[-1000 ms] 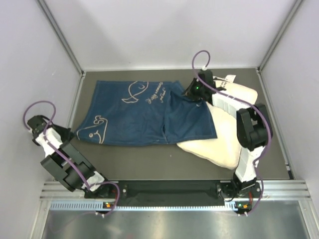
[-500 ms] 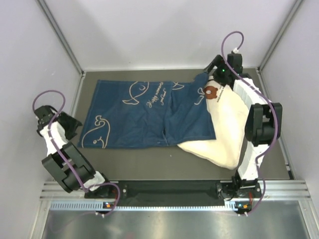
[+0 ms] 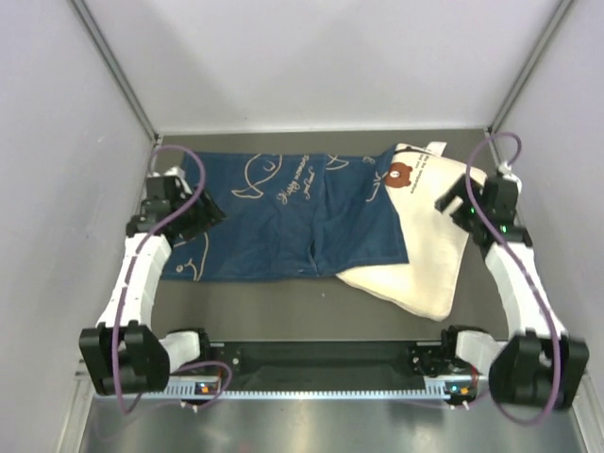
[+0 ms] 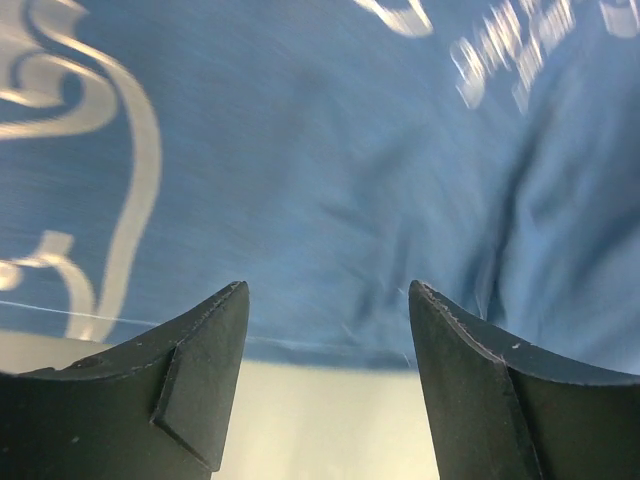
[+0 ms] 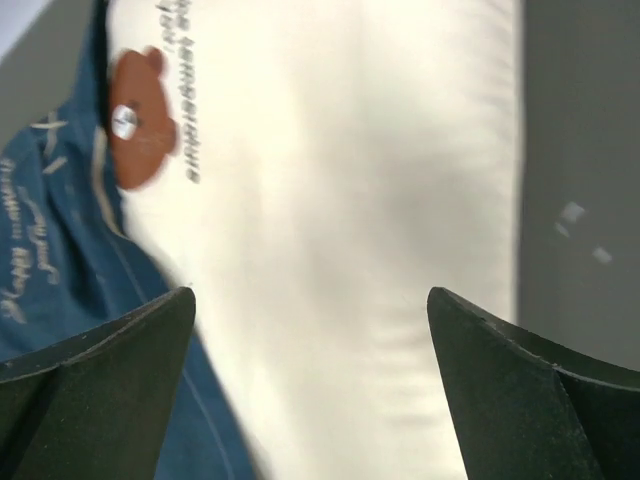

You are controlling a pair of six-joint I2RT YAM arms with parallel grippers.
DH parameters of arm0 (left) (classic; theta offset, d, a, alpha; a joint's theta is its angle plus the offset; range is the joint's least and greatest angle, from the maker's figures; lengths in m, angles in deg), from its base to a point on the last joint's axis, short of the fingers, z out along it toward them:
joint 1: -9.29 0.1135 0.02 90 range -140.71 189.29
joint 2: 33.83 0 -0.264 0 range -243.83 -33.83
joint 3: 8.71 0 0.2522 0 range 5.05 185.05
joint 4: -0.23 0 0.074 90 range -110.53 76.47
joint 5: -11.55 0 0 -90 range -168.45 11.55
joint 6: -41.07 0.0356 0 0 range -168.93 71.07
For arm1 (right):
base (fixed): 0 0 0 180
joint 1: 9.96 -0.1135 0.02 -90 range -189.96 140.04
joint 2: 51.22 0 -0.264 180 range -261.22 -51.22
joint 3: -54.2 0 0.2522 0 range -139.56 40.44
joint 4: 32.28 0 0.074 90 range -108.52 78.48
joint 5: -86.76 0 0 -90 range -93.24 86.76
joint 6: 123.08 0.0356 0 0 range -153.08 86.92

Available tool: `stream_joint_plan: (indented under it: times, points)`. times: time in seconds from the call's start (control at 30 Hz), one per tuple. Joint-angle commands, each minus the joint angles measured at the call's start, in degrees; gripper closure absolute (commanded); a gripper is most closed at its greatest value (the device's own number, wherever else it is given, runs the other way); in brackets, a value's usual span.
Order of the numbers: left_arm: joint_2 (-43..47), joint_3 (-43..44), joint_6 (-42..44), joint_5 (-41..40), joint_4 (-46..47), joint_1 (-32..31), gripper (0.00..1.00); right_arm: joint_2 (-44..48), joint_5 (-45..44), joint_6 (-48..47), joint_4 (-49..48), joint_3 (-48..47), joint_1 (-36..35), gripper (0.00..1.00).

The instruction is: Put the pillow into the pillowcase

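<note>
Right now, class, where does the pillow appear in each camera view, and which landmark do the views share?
Top external: pillow right of centre, its left edge under the pillowcase.
Left wrist: not in it.
Right wrist: pillow fills the middle, bear print upper left.
Shared landmark: the pillowcase's white cursive writing, seen in all three.

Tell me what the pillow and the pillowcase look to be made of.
The pillow: soft cream fabric, matte, probably cotton or polyester over filling, judging by its plump shape and rounded edges. The pillowcase: thin woven cloth, denim-like blue, matte. It lies flat with folds and creases, and the white line drawings look printed.
</note>
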Motion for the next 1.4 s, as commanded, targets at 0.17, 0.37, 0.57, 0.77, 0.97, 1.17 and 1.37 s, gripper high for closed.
stream_joint_plan:
  times: [0.17,0.37,0.57,0.77,0.97,1.17,1.37]
  points:
    - [3.2,-10.3,-8.2,1.2,7.7,-20.8,0.3,22.1,-8.9,0.7,14.5,13.0,0.4,0.0]
    - [-0.6,-13.6,-12.1,-1.7,14.2,-33.2,0.3,22.3,-9.8,8.3,16.9,17.9,0.5,0.0]
    - [-8.5,-10.9,-12.6,-3.5,16.9,-38.5,0.3,18.2,-0.1,13.1,12.5,23.4,0.4,0.04]
    - [-15.4,-8.0,-13.0,-5.4,19.5,-42.4,0.3,20.6,1.1,16.5,11.4,24.5,0.9,1.0]
    - [-19.2,-6.3,-12.8,-6.6,19.7,-44.5,0.3,24.3,-15.6,16.0,22.3,11.2,2.3,1.0]
    - [-20.8,-4.7,-11.1,-7.7,17.8,-44.5,0.3,29.3,-25.3,16.3,26.9,0.9,8.0,1.0]
    - [-21.1,-4.8,-10.7,-7.7,16.9,-44.5,0.3,28.3,-29.1,16.3,29.0,-9.5,10.8,1.0]
